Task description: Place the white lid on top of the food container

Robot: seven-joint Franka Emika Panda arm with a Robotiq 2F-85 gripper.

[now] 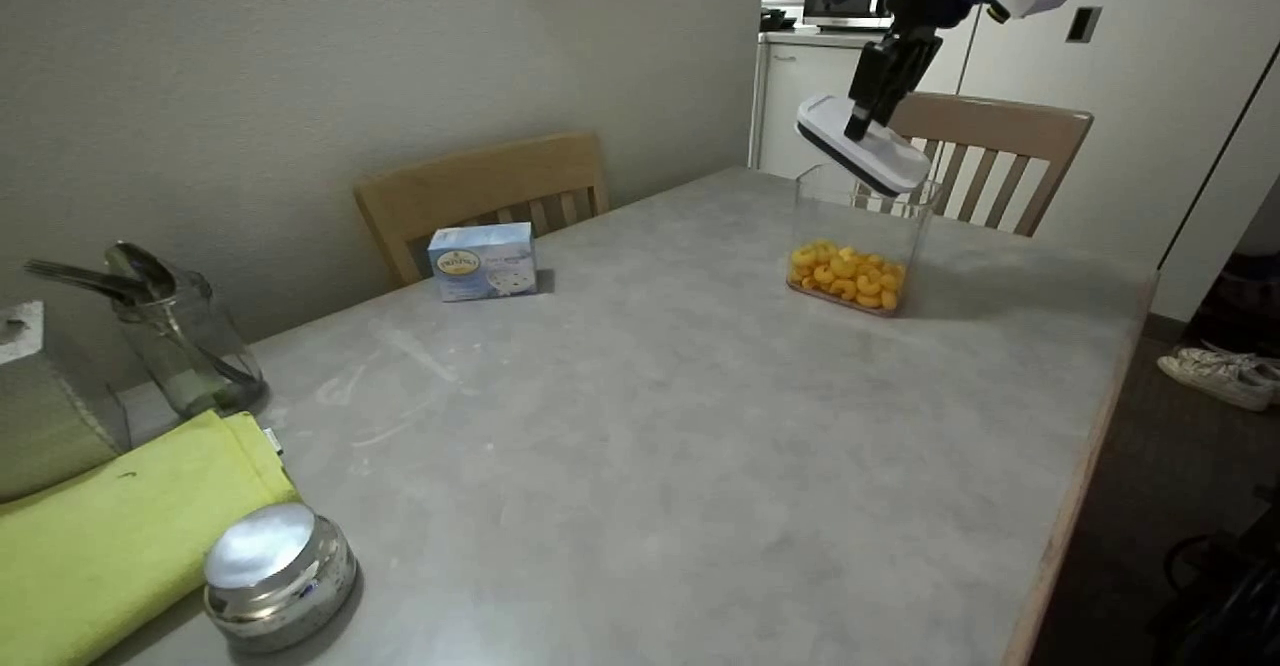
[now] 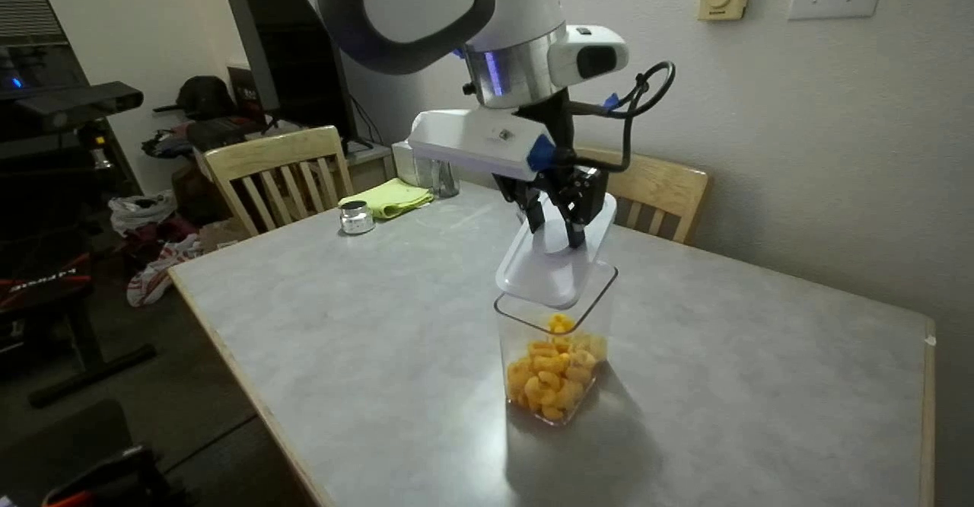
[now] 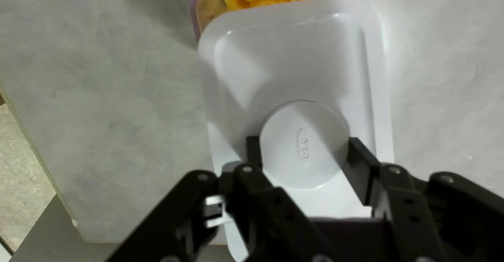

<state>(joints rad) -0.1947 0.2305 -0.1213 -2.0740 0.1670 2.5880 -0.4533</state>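
Glare on tabletop (image 2: 456,416) in an exterior view; floor (image 2: 183,370) dim. Wrist view: white lid (image 3: 287,57) partly shadowed, gripper (image 3: 302,152) blurred.

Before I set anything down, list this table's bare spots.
Bare: the table between silver jar, blue box and tub; also from tub to the nearest table end. Crowded: around the yellow cloth and cutlery jar; over the tub, where the claw holds the lid.

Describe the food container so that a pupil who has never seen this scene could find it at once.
Find the grey table, then the robot's fingers holding a tilted white lid. Below that lid stands the food container, a clear tub. Yellow-orange pieces in its lower part set it apart from the blue-and-white box and the clear jar of cutlery.
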